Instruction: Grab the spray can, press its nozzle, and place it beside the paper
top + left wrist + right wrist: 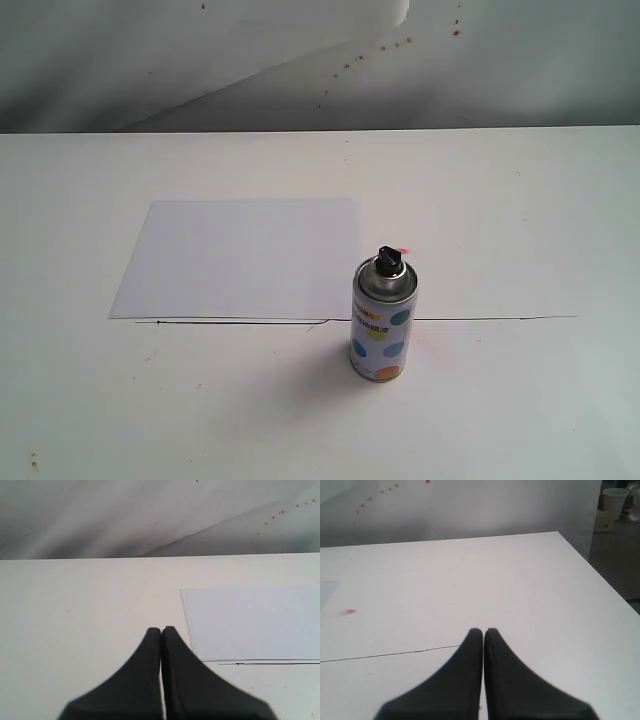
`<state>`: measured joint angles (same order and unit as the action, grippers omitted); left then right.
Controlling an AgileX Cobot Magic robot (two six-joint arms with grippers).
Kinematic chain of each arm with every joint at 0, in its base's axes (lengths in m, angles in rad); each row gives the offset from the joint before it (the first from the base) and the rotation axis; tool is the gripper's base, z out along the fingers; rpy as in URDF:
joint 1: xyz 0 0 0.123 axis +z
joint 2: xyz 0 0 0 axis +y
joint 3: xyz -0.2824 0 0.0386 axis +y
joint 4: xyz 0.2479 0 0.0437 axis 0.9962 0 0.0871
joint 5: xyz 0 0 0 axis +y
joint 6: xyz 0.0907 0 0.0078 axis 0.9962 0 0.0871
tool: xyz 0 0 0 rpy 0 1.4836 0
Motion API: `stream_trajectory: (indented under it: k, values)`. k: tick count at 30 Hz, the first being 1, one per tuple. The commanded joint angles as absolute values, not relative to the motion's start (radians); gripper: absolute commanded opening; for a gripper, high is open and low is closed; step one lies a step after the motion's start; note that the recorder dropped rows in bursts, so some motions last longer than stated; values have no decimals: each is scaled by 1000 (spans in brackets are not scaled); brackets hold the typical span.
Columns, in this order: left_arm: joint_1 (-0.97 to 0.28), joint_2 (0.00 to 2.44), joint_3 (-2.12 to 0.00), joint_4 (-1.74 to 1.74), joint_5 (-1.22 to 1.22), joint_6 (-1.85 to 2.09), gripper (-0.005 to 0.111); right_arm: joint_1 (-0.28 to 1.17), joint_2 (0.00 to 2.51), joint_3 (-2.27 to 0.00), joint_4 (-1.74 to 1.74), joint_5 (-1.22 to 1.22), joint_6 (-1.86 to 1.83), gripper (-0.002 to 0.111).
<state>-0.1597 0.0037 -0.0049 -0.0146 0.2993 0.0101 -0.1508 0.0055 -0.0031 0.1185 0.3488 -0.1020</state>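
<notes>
1. Near the table's (520, 400) middle, the spray can (384, 322) stands upright just beside the paper's (240, 258) near-right corner. Can't tell if it touches the edge. Its base sits just to the near side of a thin dark line (500, 319) running left-right.
2. Fingers: the left gripper (161, 630) has its tips pressed together and holds nothing. The right gripper (483, 631) is the same, tips together and empty. Neither shows in the exterior view, and neither wrist camera sees the can.
3. Handling, my read: rigid metal cylinder, probably light. The glossy label is likely slick. It's tall for its base, so a sideways nudge could tip it. Grab mid-body on the label, below the silver shoulder. The jaws need to open first.
4. The nozzle (388, 260) is a small black plastic button on the silver dome, much narrower than the can. It wants a straight-down press, since an off-centre one would likely slip off.
5. Surfaces: the paper is flat, thin and matte white. The table is matte white too, with a faint pink smear (403, 250) just past the nozzle. At the far side a backdrop sheet (200, 50) curls up, speckled with red dots.
</notes>
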Motion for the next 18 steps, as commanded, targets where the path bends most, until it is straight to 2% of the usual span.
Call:
stream_trajectory:
  k: [1, 18]
  values:
    - [-165, 0, 0, -13, 293, 10, 0, -149, 0, 0, 105, 352, -102, 1]
    - [-165, 0, 0, -13, 293, 7, 0, -149, 0, 0, 105, 304, -100, 1]
